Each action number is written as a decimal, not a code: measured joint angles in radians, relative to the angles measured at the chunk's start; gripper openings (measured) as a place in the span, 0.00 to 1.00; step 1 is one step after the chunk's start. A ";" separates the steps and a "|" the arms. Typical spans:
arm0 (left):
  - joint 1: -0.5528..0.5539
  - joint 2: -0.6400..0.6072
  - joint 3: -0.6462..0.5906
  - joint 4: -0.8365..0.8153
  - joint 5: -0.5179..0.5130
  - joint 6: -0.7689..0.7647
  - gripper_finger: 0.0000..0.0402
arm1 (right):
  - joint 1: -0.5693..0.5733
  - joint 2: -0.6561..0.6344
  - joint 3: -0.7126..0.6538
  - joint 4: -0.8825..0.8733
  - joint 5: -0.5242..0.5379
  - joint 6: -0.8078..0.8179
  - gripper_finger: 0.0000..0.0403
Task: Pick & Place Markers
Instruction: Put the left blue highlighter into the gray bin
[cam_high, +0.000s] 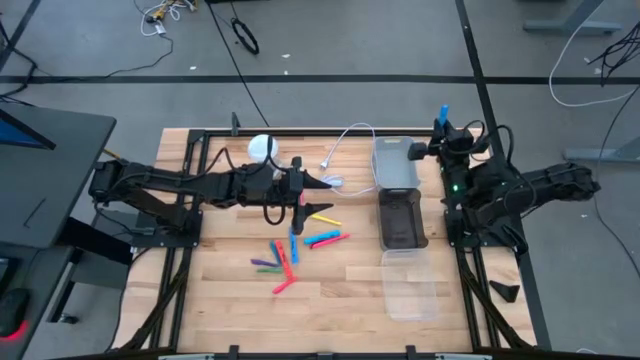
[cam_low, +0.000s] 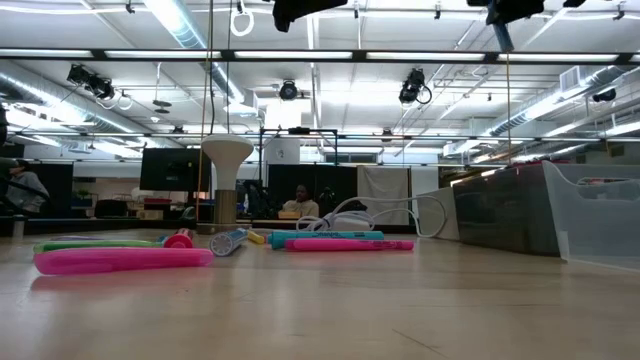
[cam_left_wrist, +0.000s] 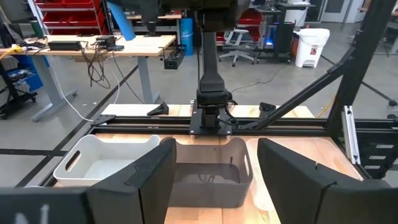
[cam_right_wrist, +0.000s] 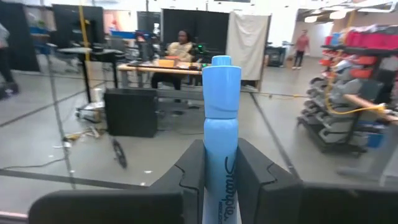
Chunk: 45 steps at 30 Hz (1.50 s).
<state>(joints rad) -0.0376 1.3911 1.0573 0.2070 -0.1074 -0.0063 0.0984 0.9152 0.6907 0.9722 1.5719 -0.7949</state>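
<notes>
Several coloured markers (cam_high: 300, 245) lie flat on the wooden table, left of the bins; in the low view a pink one (cam_low: 120, 260) lies nearest and a teal one (cam_low: 325, 238) farther back. My right gripper (cam_high: 443, 125) is raised near the table's far right, beside the grey bin's far corner, and is shut on a light blue marker (cam_right_wrist: 221, 118). That marker also shows in the left wrist view (cam_left_wrist: 118, 18). My left gripper (cam_left_wrist: 211, 180) hovers open above the far end of the marker pile (cam_high: 325, 195), facing the bins, and holds nothing. My right gripper pinches the light blue marker between its two fingers (cam_right_wrist: 186, 174), on the lower barrel (cam_right_wrist: 219, 186). The marker lies along the fingers and its capped end (cam_right_wrist: 222, 68) sticks out well past the fingertips. It is lifted clear of the table.
Three bins stand in a row right of the markers: a grey one (cam_high: 395, 165) farthest, a dark one (cam_high: 402, 218) in the middle, a clear one (cam_high: 410, 285) nearest. A white cable (cam_high: 345, 140) and a white round stand (cam_high: 262, 148) sit at the far edge.
</notes>
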 joint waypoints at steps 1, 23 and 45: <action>0.002 0.000 0.000 0.002 0.000 0.000 0.58 | -0.013 0.000 0.000 -0.001 0.000 -0.007 0.12; 0.001 0.000 0.000 0.004 0.000 -0.007 0.58 | -0.301 0.225 0.127 -0.190 -0.076 -0.066 0.12; 0.001 0.000 0.000 -0.002 0.000 -0.006 0.58 | -0.439 0.465 0.151 -0.857 -0.269 -0.030 0.12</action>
<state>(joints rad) -0.0364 1.3914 1.0569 0.2047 -0.1072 -0.0124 -0.3405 1.3803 0.8421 0.1153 1.3033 -0.8252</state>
